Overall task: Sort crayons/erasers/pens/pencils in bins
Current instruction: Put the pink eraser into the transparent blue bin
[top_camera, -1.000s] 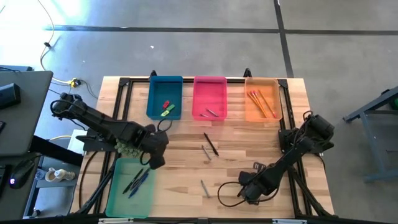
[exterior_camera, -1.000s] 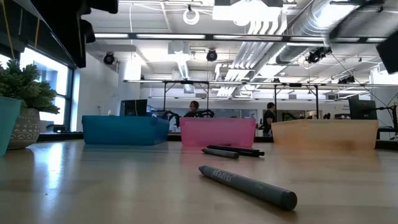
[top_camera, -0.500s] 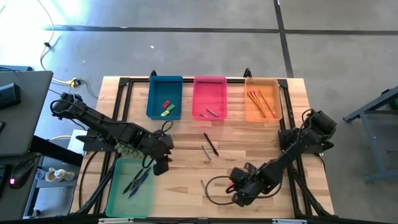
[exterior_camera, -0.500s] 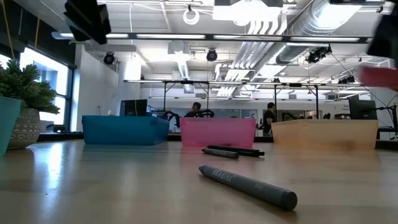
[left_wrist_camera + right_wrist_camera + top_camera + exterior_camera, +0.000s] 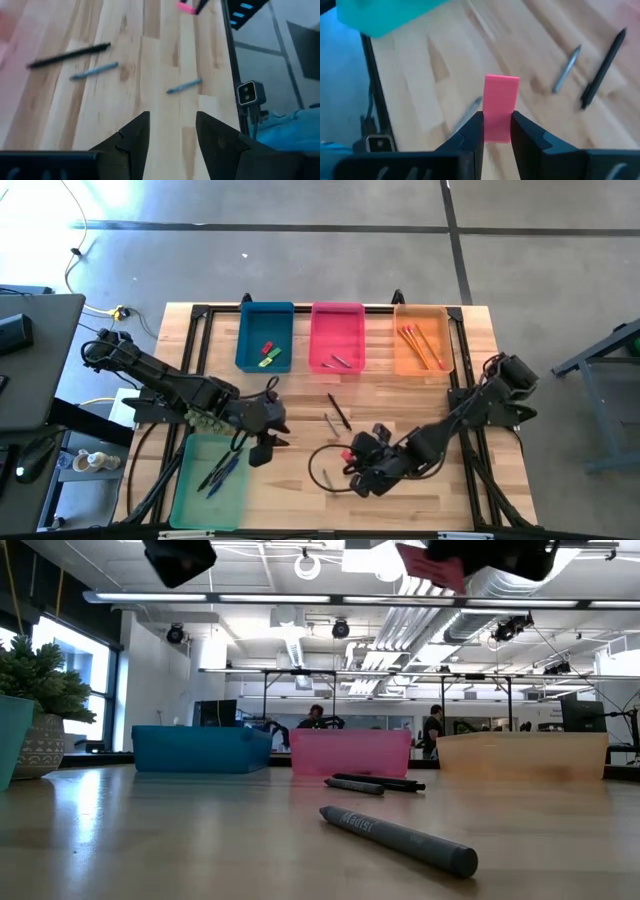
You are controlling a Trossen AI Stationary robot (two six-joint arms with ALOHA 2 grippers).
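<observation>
The right gripper (image 5: pixel 496 131) is clamping a small pink rectangular eraser (image 5: pixel 499 106) between its 2 dark fingers, gripping it by its lower end so most of the block is standing clear ahead of the fingertips. In the high view this gripper (image 5: pixel 352 457) is hanging above the near middle of the pale wooden worktop (image 5: pixel 300 490), with the eraser (image 5: pixel 346 455) showing as a small reddish spot at its tip. Carried off the surface like this, the block is probably meant for the blue rectangular plastic bin (image 5: pixel 266 336) at the far edge, where a red and a yellow-green eraser (image 5: pixel 270 353) are already lying.

The left gripper (image 5: pixel 172 131) is hovering with its fingers apart and nothing between them, just beside the light green bin (image 5: pixel 210 480), which is holding the dark pens (image 5: pixel 220 472). Its open stance suggests it is readying to take the pink eraser from the right gripper.

Loose on the worktop ahead of it are 1 slim black pen (image 5: pixel 339 411) and 2 short grey crayons: 1 (image 5: pixel 330 425) just beside the pen, the other (image 5: pixel 398 838) nearer the front edge, close below the right gripper. The pink bin (image 5: pixel 337 336) is holding grey crayons, and the orange bin (image 5: pixel 420 340) is holding long orange pencils (image 5: pixel 418 346), so each tray is taking 1 kind.
</observation>
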